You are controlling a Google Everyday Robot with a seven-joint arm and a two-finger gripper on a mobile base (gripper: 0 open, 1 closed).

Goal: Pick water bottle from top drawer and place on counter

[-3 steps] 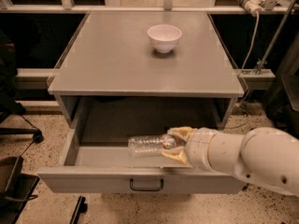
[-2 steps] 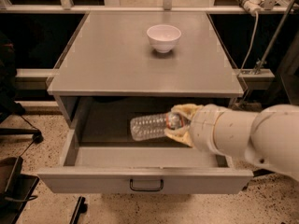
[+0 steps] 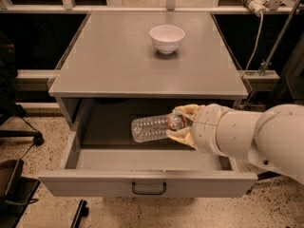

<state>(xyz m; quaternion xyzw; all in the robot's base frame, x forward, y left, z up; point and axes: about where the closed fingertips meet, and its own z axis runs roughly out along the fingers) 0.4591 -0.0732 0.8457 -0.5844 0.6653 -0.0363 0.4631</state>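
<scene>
The clear ribbed water bottle (image 3: 151,127) lies sideways in the air above the open top drawer (image 3: 147,184), its base pointing left. My gripper (image 3: 182,125) is shut on the bottle's label and cap end; its yellowish fingers (image 3: 185,110) wrap above and below it. The white arm reaches in from the right. The bottle is just under the front edge of the grey counter (image 3: 114,61). The drawer is pulled out, with a dark loop handle (image 3: 149,189) at the centre of its front panel.
A white bowl (image 3: 166,38) stands on the counter towards the back, right of centre. A cable and metal frame (image 3: 259,42) stand at the right. Dark chair parts (image 3: 14,189) are on the speckled floor at the lower left.
My gripper has lifted the water bottle from the drawer floor up towards the counter's front edge. The bowl and drawer have not moved.
</scene>
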